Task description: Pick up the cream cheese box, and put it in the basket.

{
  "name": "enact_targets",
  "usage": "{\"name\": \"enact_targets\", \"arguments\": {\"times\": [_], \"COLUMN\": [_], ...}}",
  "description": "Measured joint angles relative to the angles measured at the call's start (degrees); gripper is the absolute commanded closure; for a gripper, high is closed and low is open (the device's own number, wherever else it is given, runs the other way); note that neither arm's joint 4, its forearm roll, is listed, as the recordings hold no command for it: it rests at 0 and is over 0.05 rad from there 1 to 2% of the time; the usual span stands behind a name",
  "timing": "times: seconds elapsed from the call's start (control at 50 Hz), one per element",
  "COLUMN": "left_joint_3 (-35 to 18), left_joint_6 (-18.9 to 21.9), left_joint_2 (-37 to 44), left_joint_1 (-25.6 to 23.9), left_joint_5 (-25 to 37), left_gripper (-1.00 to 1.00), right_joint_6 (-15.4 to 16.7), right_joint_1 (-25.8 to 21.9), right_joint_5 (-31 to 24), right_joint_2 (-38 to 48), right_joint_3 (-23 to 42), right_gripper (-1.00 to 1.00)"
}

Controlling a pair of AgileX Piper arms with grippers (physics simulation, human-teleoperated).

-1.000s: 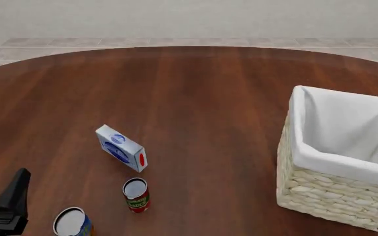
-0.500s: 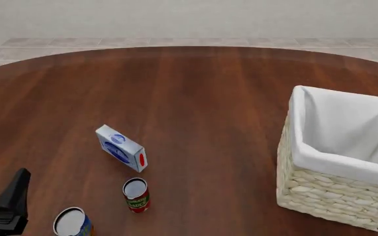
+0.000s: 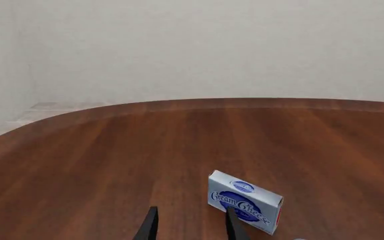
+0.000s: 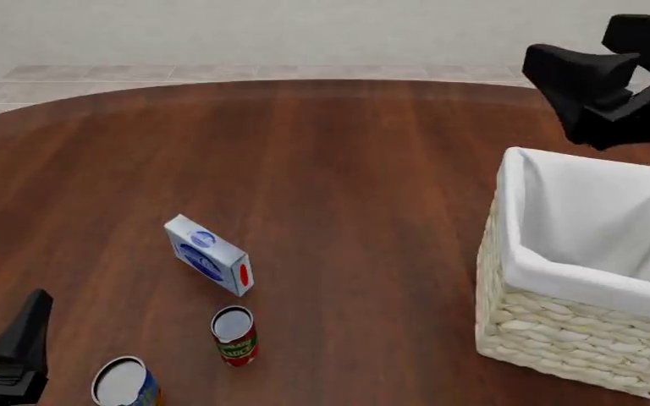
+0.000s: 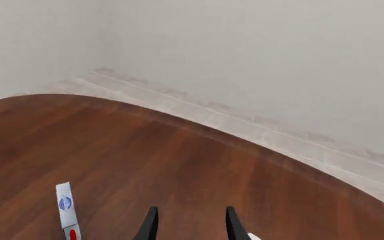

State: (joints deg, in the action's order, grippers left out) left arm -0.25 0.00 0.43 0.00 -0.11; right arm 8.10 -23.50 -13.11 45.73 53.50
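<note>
- The box (image 4: 209, 255): small white and light-blue carton with blue oval logos and a red oval on its near narrow end. It stands on a long edge on the table's near left, set at a slant.
- The basket (image 4: 551, 326): large cream wicker, white cloth liner folded over its rim, upright at the near right, well apart from the box.

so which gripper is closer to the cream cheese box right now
Left. The left gripper sits low at the near left edge, a short way from the cream cheese box. The right gripper is raised above the basket, far across the table from the box.
</note>
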Motion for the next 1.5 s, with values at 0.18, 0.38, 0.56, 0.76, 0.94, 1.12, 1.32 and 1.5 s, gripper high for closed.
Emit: {"name": "enact_targets", "arguments": {"times": [0.18,0.38,0.56,0.76,0.94,1.12,1.32,1.5], "left_joint_3": [0.0,0.0,0.0,0.0,0.0,0.0,0.0,0.0], "left_joint_6": [0.0,0.0,0.0,0.0,0.0,0.0,0.0,0.0], "left_joint_2": [0.0,0.0,0.0,0.0,0.0,0.0,0.0,0.0], "left_joint_1": [0.0,0.0,0.0,0.0,0.0,0.0,0.0,0.0], "left_joint_5": [0.0,0.0,0.0,0.0,0.0,0.0,0.0,0.0], "left_gripper": [-1.0,-1.0,-1.0,-1.0,-1.0,-1.0,-1.0,-1.0], "right_joint_6": [-1.0,-2.0,-2.0,-2.0,-2.5,-2.9,-3.1,-3.5], "right_joint_1": [-5.6,-10.8,-14.9,-17.9,-20.0,-22.1,-24.3,-25.7], "right_joint_5": [0.8,0.6,0.7,1.1,1.6,1.8,1.9,2.5], "right_joint_2": [5.5,11.1,14.7,18.4,21.1,23.5,26.2,28.2], "right_joint_3": [2.6,5.8,7.9,9.5,10.6,12.1,13.8,14.4], "right_gripper": [-1.0,-1.0,-1.0,-1.0,-1.0,-1.0,-1.0,-1.0]}}
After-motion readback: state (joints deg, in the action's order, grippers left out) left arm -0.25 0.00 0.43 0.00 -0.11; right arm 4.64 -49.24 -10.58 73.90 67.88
